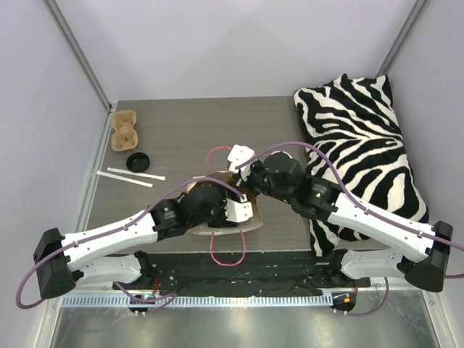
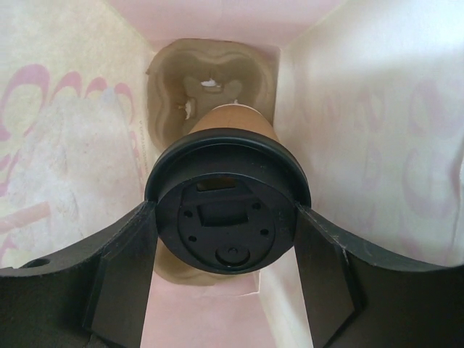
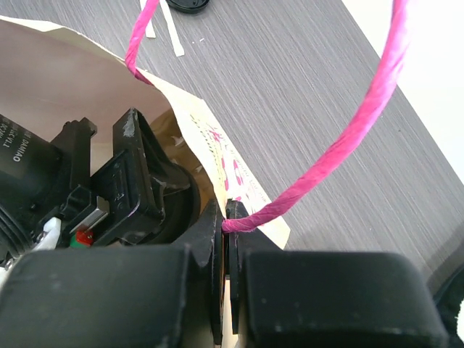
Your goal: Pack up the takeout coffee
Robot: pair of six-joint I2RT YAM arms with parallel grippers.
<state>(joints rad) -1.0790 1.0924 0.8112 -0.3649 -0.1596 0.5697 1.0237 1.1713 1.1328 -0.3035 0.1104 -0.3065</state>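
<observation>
A paper bag (image 1: 251,217) with pink rope handles (image 1: 226,254) lies mid-table. My left gripper (image 2: 225,212) reaches inside it, its fingers (image 2: 127,268) pressed on both sides of the black lid (image 2: 227,203) of a brown coffee cup (image 2: 233,119). The cup is held above a cardboard carrier (image 2: 210,69) at the bag's bottom. My right gripper (image 3: 230,212) is shut on the bag's rim (image 3: 217,156), where a pink handle (image 3: 341,145) is attached, and holds the mouth open. It also shows in the top view (image 1: 245,174).
A second cardboard carrier (image 1: 124,130), a loose black lid (image 1: 138,161) and white sticks (image 1: 130,176) lie at the back left. A zebra-striped pillow (image 1: 362,145) fills the right side. Walls enclose the table.
</observation>
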